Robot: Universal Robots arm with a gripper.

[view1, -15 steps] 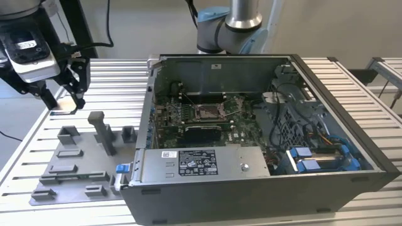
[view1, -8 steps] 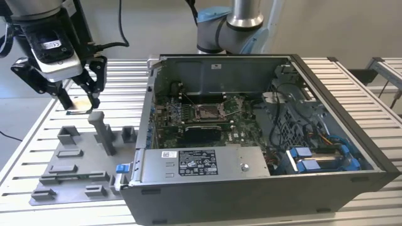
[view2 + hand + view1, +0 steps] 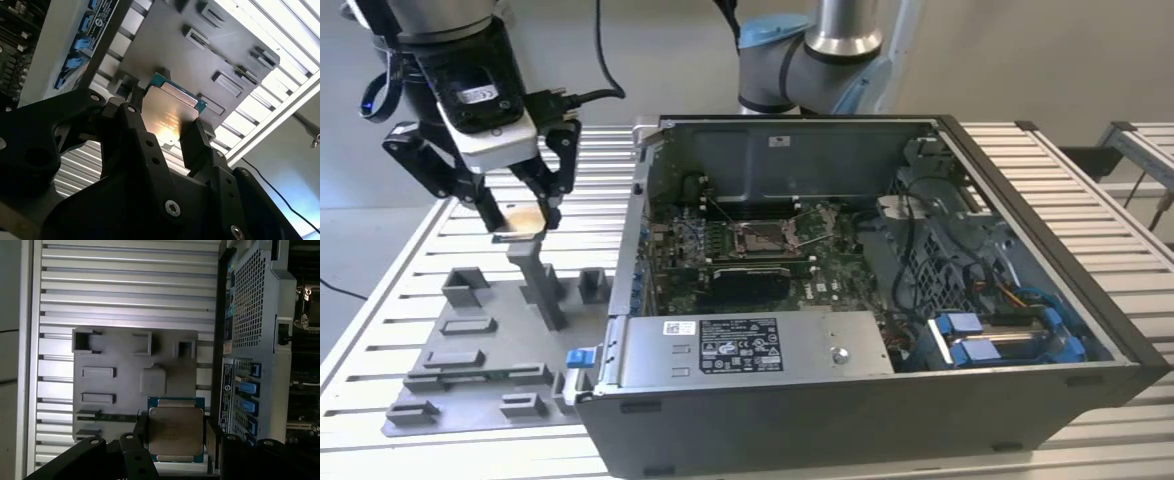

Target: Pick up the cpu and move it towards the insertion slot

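My gripper is shut on the cpu, a small flat square chip held level between the two black fingers, a little above the tall post of the grey fixture plate. In both wrist views the cpu shows its silvery top with a green rim, clamped at two opposite edges by the fingers. The insertion slot is a metal-framed socket on the green board inside the open computer case, well off toward the exterior view's right of the gripper.
The open computer case takes up the exterior view's middle and right, its near wall tall. The grey fixture plate carries several raised blocks. The slatted aluminium table lies beneath. A second arm's base stands behind the case.
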